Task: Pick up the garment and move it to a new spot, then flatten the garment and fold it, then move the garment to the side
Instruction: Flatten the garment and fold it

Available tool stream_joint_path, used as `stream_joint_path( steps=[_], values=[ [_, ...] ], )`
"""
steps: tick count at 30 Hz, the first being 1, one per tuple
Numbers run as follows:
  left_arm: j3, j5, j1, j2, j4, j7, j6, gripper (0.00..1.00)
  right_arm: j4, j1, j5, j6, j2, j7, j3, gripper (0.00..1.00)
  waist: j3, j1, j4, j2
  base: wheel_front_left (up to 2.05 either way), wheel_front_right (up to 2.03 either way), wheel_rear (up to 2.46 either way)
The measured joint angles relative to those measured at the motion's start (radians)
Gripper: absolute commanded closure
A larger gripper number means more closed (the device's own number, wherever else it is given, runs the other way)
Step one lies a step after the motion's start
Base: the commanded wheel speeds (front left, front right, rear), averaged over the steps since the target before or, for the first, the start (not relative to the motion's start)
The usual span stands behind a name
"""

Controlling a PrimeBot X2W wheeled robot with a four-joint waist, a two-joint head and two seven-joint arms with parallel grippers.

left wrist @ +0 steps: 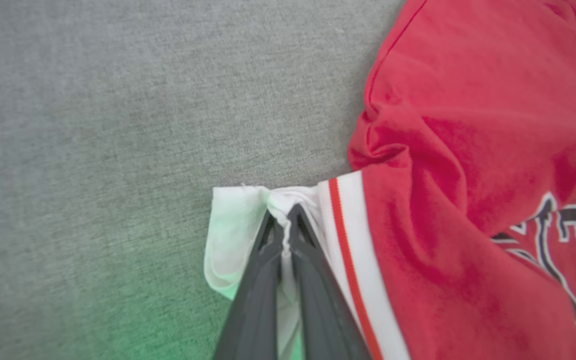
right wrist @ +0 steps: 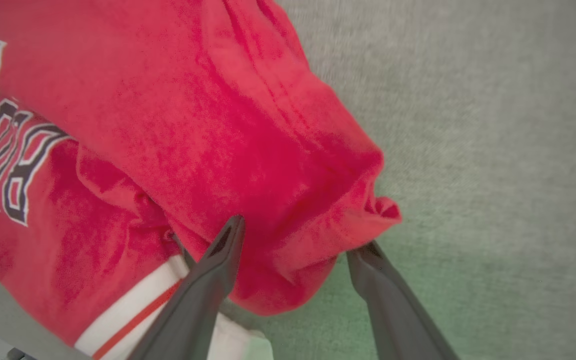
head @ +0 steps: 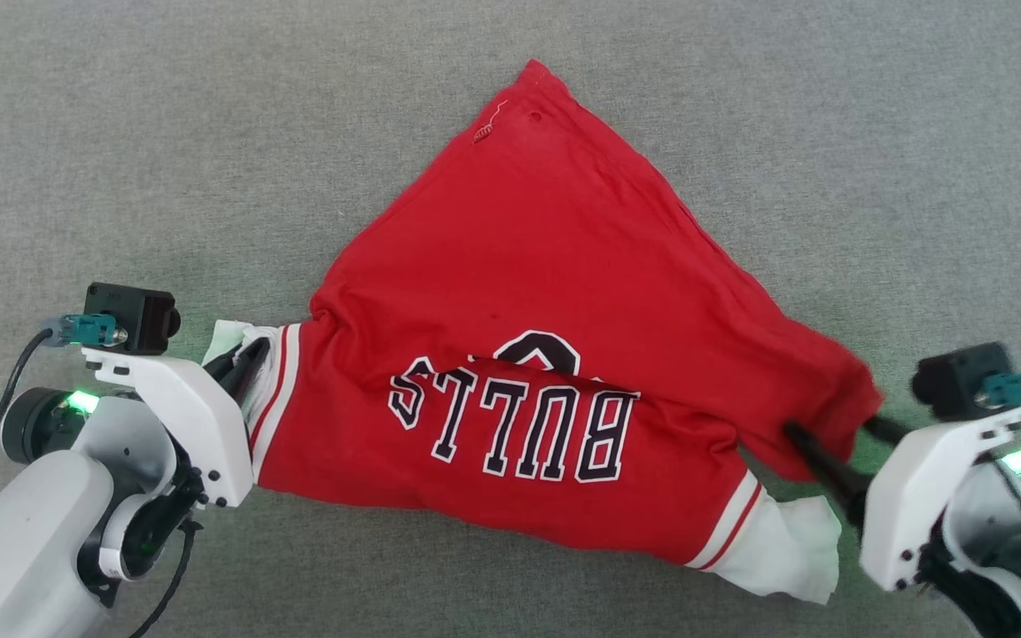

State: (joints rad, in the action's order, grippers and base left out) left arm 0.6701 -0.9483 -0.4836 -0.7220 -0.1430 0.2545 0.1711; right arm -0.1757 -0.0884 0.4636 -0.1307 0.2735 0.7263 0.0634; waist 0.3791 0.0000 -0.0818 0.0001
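The garment (head: 519, 354), a red jersey with black "BULLS" lettering, lies on the grey cloth surface with its lower part folded over into a triangle. My left gripper (head: 245, 361) is shut on the white sleeve (left wrist: 238, 225) at the jersey's left end, a pinch of cloth between its fingers (left wrist: 313, 280). My right gripper (right wrist: 300, 235) stands open at the jersey's right corner (right wrist: 318, 250), one finger (right wrist: 213, 270) on each side of the bunched red cloth. The other white sleeve (head: 785, 549) sticks out just below that corner.
The grey fabric surface (head: 165, 133) spreads out on every side of the jersey, with bare room at the back, left and right. Green light from the wrists tints the surface near each gripper.
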Motion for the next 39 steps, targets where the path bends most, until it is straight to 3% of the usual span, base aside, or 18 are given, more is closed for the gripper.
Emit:
stream_joint_path(
  steps=[9, 16, 21, 31, 39],
  values=[
    [-0.003, -0.006, 0.000, 0.017, -0.004, -0.013, -0.005, 1.00, -0.246, -0.017, -0.064, 0.000, -0.011, 0.000, -0.045, 0.00, -0.001, 0.0000, 0.028, 0.0000, 0.00, 0.00, 0.00],
    [0.013, -0.001, -0.017, 0.044, -0.004, -0.016, -0.017, 1.00, -0.230, -0.150, -0.071, 0.000, -0.001, -0.003, -0.016, 0.00, 0.010, 0.0000, 0.076, 0.0000, 0.00, 0.00, 0.00],
    [0.039, 0.011, -0.057, 0.088, -0.014, -0.017, -0.038, 1.00, -0.083, -0.315, -0.068, 0.000, 0.029, -0.019, 0.037, 0.00, 0.026, 0.0000, 0.133, 0.0000, 0.00, 0.00, 0.00],
    [0.095, 0.036, -0.137, 0.198, -0.072, -0.027, -0.093, 1.00, 0.335, -0.659, -0.024, 0.000, 0.111, -0.022, 0.168, 0.00, 0.062, 0.0000, 0.280, -0.0001, 0.00, 0.00, 0.00],
    [0.121, 0.040, -0.177, 0.265, -0.137, -0.046, -0.138, 1.00, 0.670, -0.858, 0.004, 0.000, 0.140, 0.056, 0.283, 0.00, 0.095, 0.0000, 0.377, 0.0000, 0.00, 0.00, 0.00]
  ],
)
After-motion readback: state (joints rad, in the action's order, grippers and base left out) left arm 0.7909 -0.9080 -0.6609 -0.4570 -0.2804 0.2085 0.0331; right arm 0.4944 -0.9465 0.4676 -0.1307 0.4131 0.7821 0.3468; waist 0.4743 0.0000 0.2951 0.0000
